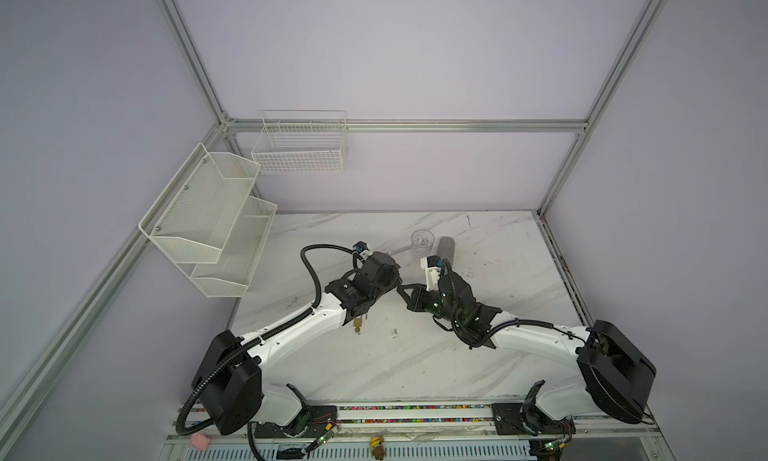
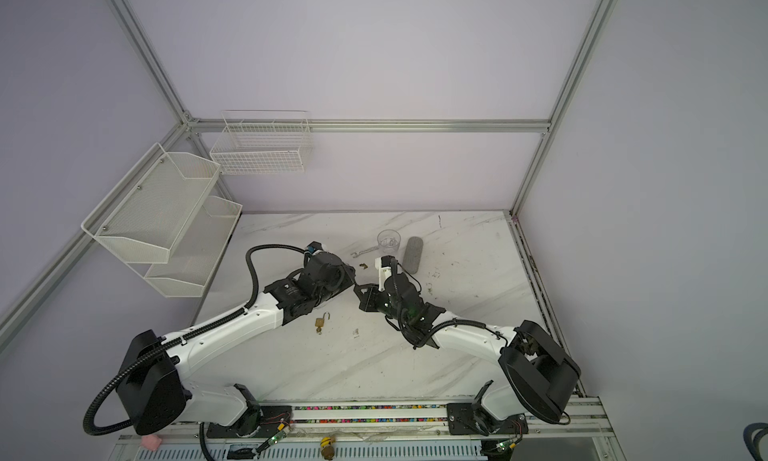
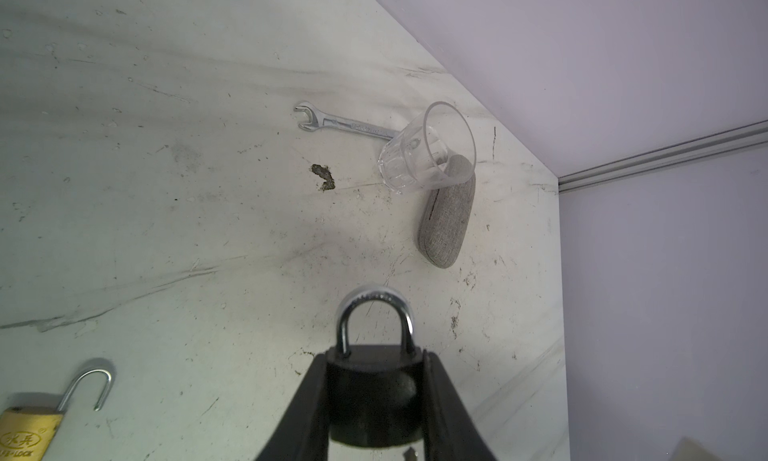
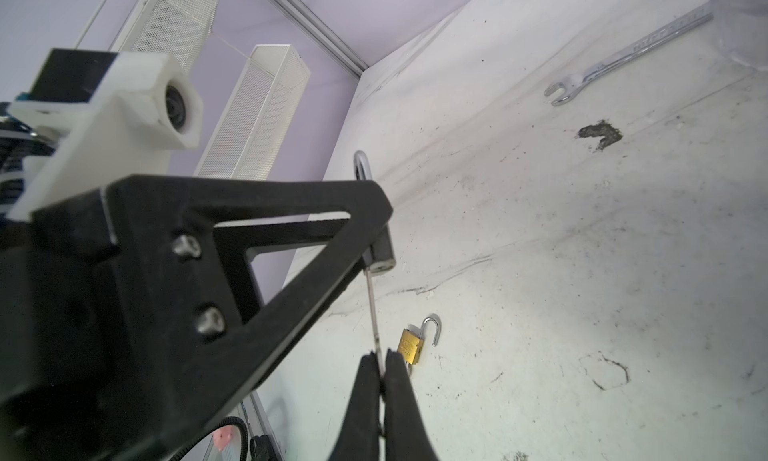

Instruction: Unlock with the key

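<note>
L gripper (image 3: pixel 374 365) clamps black padlock (image 3: pixel 370 396) by its body, lifted over the middle of the bench (image 3: pixel 166 188), shackle shut. R gripper (image 4: pixel 381 365) pinches key (image 4: pixel 372 309), tip at keyway; depth unclear. Judgement: L should brace rigid, and R should align key w/ cylinder, seat fully, then twist about key's axis, no side load. Brass padlock (image 4: pixel 411 344) lies open toward left edge.

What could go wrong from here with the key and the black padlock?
The right gripper pinches the thin key only at its end, so it may slip or twist when turned. The left gripper clamps the black padlock by its sides alone; a push from the key could tilt it.
</note>
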Available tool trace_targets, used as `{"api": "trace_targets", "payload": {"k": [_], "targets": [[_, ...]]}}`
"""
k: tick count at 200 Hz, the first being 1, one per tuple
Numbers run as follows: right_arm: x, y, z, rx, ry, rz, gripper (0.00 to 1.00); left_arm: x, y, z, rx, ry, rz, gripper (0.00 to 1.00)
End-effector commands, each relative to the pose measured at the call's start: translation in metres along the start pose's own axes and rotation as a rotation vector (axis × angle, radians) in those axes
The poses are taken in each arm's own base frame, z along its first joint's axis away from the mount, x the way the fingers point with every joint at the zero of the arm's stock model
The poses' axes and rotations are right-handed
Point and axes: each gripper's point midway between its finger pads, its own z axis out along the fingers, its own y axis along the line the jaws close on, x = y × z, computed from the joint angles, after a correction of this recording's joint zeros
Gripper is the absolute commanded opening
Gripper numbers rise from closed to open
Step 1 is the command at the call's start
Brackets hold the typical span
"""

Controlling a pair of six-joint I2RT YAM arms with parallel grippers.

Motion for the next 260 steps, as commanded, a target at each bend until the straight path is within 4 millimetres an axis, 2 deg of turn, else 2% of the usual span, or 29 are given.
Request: {"api": "trace_targets", "payload": {"k": [1, 32, 152, 260], "targets": [[-0.011, 0.011, 0.000, -0.013, -0.029, -0.027, 0.00, -0.015, -0.026, -0.010, 0.070, -0.034, 0.003, 0.00], [-0.007, 0.003, 0.002, 0.013, -0.020, -0.024, 0.00, -0.015, -0.026, -0.011, 0.071, -0.037, 0.003, 0.00], [-0.002, -0.001, -0.001, 0.017, -0.006, -0.068, 0.00, -0.020, -0.029, -0.017, 0.083, -0.053, -0.010, 0.00], [-0.002, 0.007, -0.009, -0.017, -0.007, -0.110, 0.00, -0.024, -0.031, -0.020, 0.090, -0.070, -0.029, 0.00]]}}
